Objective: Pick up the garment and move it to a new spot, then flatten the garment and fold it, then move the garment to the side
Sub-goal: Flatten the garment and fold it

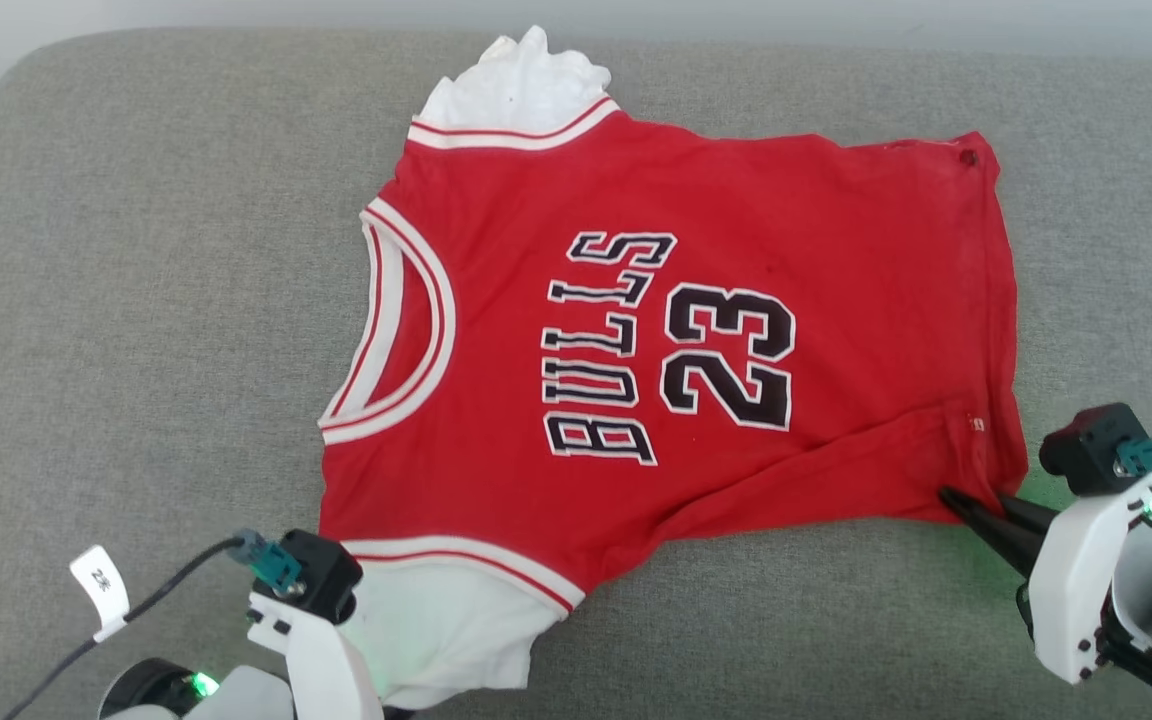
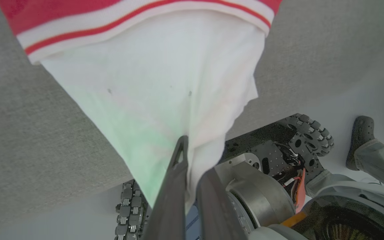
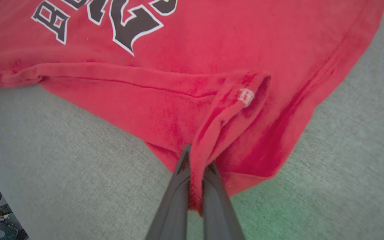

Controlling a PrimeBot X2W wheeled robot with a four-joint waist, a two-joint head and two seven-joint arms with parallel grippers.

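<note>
The garment (image 1: 696,300) is a bright red top with black "BULLS 23" lettering, spread nearly flat on the grey cushion (image 1: 136,300), with its neck opening toward the left. One white sleeve sticks out at the far edge and another at the near edge. My left gripper (image 2: 195,156) is shut on the near white sleeve (image 2: 165,83), which is pulled taut over the cushion's front edge. My right gripper (image 1: 951,495) is shut on a pinched fold of the red hem corner (image 3: 208,133) at the near right; its fingertips (image 3: 187,153) sit close on either side of the cloth.
The grey cushion has bare room left of the garment and along the right side. Below its front edge are the robot's wheeled base (image 2: 308,133) and a person's foot (image 2: 362,133) on the pale floor. A cable with a white tag (image 1: 101,585) runs by my left wrist.
</note>
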